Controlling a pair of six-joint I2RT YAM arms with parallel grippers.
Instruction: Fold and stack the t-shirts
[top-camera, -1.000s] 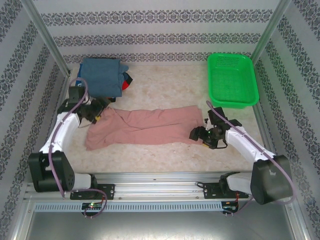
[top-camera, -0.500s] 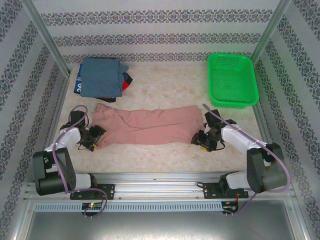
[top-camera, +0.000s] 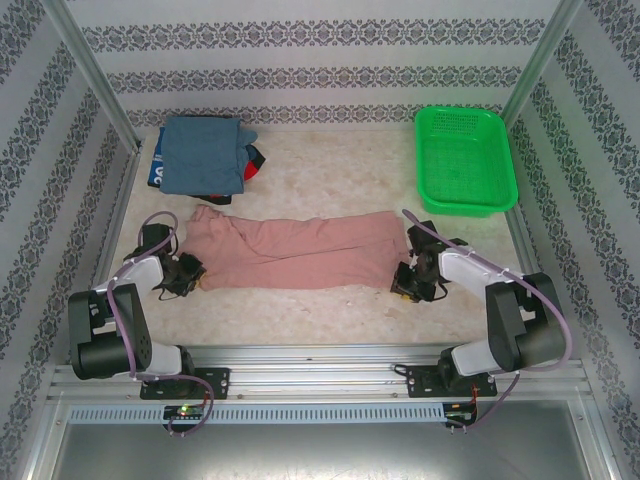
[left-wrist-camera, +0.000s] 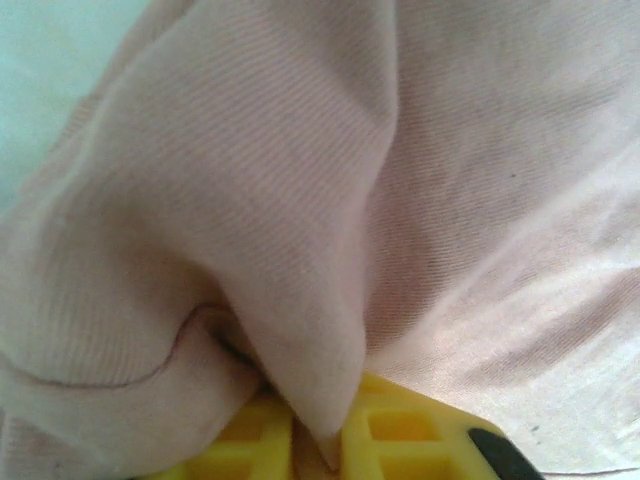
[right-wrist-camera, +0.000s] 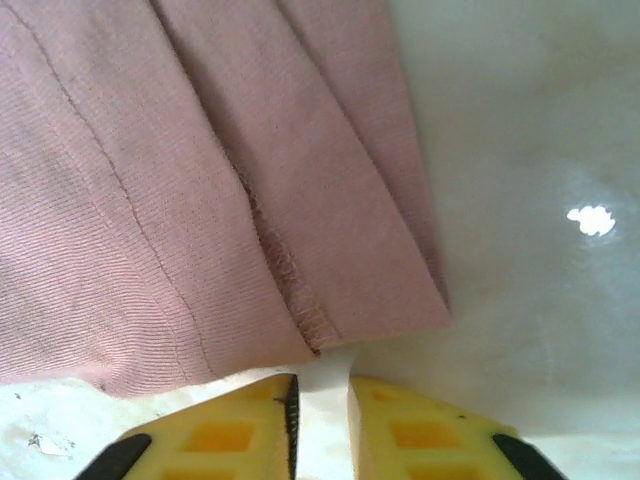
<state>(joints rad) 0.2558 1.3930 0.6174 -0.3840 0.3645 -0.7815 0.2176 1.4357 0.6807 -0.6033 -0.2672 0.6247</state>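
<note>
The dusty-pink t-shirt lies as a long folded strip across the middle of the table. At its left end my left gripper is shut on it: in the left wrist view a fold of the pink t-shirt runs down between the yellow fingers of the left gripper. My right gripper sits low at the strip's near right corner. In the right wrist view the right gripper is slightly open with bare table in the gap, and the pink t-shirt's hem lies just beyond its tips.
A stack of folded shirts sits at the back left, blue-grey on top with red and dark edges showing. The green mesh basket stands at the back right. Patterned walls and metal posts enclose the table.
My left gripper has drawn back toward the near side, and the bunched left side has pulled into a narrower strip. The right gripper has sunk slightly toward the near side.
</note>
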